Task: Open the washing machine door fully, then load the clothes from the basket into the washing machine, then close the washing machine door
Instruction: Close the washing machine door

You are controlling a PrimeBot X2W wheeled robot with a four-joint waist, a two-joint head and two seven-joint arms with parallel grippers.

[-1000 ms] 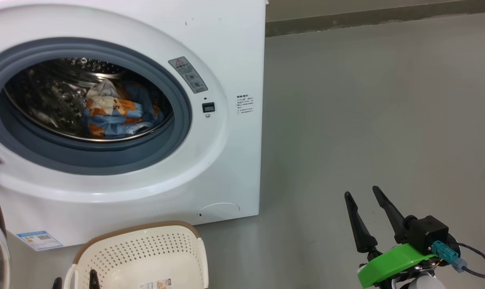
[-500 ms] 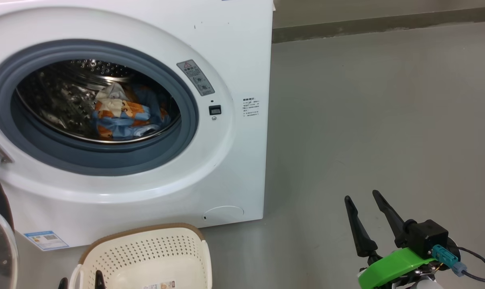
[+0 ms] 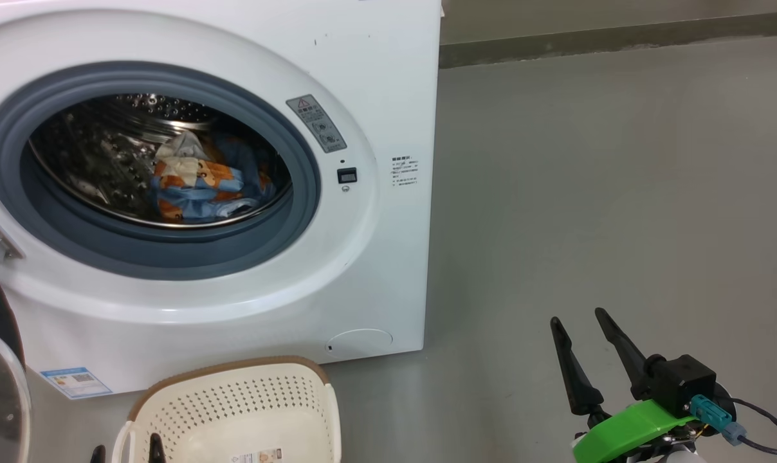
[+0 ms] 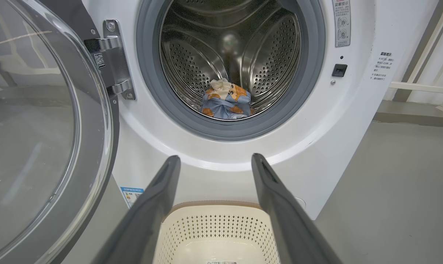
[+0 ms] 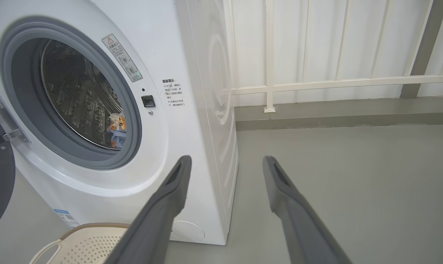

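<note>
Fingers (image 4: 157,198) of the left gripper (image 4: 214,163) stand spread wide with nothing between them. They are held above the basket (image 4: 216,223) and point toward the front of the washing machine (image 4: 353,110). Fingers (image 5: 166,205) of the right gripper (image 3: 578,318) are likewise parted and empty (a green fitting (image 3: 620,427) sits at their base). They hang over grey floor (image 3: 620,193) to the right of the machine, well apart from it.

The washing machine door (image 4: 49,128) hangs swung open at the machine's left side, carried on a metal hinge (image 4: 113,62). Its clear glass bowl faces outward inside the glossy black ring. A grey rubber gasket (image 3: 157,257) rings the uncovered opening.

The clothes (image 4: 227,101) lie inside the perforated steel drum (image 4: 273,47), bunched at its bottom. They are light blue fabric with an orange-brown print, and a cream-white piece lies uppermost.

The basket stands on the floor just in front of the machine, below the opening. Its smooth bottom is bare but for a paper label (image 3: 253,456).

A small blue sticker (image 3: 74,382) marks the lower left of the machine's front, and a round service flap (image 3: 361,341) the lower right. A white railing (image 5: 317,82) runs along the wall beyond the machine in the right wrist view.
</note>
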